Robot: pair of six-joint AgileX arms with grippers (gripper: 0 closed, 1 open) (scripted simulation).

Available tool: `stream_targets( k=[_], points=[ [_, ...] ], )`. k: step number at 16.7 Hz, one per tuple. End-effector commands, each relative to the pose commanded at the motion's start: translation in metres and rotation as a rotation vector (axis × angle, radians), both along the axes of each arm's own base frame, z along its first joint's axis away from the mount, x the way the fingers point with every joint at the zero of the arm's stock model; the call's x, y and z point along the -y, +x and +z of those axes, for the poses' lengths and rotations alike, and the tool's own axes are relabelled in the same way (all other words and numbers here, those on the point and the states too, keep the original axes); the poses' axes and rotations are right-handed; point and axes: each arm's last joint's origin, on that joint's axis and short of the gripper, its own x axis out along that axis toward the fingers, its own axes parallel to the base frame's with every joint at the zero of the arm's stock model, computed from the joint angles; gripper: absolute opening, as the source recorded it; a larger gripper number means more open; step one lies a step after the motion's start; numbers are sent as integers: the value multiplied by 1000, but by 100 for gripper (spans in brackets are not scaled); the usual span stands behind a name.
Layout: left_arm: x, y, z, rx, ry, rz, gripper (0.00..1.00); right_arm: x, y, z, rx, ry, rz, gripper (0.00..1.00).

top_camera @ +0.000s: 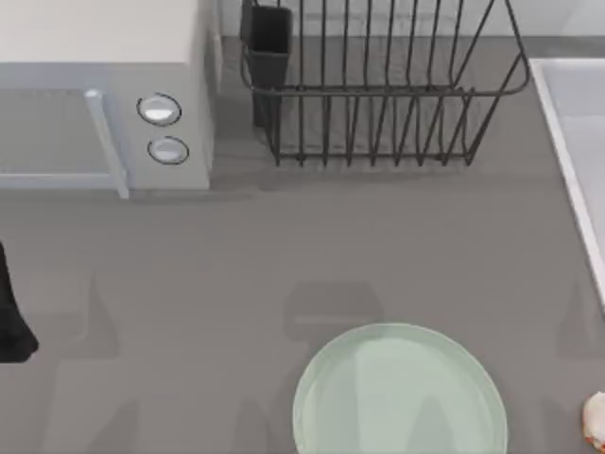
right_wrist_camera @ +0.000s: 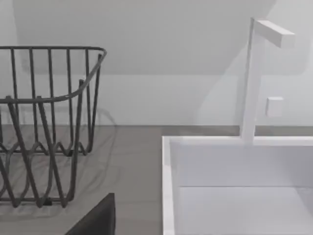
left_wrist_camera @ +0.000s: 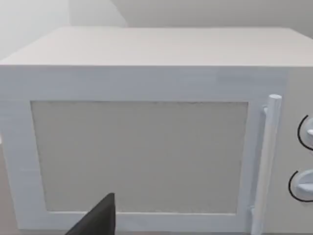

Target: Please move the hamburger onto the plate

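One plate [top_camera: 400, 392], pale mint green, lies flat on the grey bench [top_camera: 284, 255] at the near edge, a little right of the middle. One hamburger [top_camera: 596, 418], cream-white with orange patches, sits on the bench at the far right edge, well apart from the plate and partly cut off there. One white microwave [top_camera: 104, 95] stands at the back left, with two round dials [top_camera: 159, 110] and one upright door handle [left_wrist_camera: 266, 161]. One dark wire dish rack [top_camera: 388, 85] stands at the back centre. One white sink [right_wrist_camera: 234, 181] with one faucet [right_wrist_camera: 254, 78] lies along the right side. The left arm [top_camera: 11, 317] shows as a dark shape at the left edge; whether either hand is released or clenched I cannot tell.
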Motion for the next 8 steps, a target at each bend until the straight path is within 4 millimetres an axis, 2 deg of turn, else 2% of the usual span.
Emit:
stream_targets(
  k=[4, 8],
  points=[
    [0, 0, 0, 0, 0, 0, 100, -1, 1, 3, -39, -33, 8, 100],
    [0, 0, 0, 0, 0, 0, 100, -6, 7, 15, -261, -202, 76, 100]
  ],
)
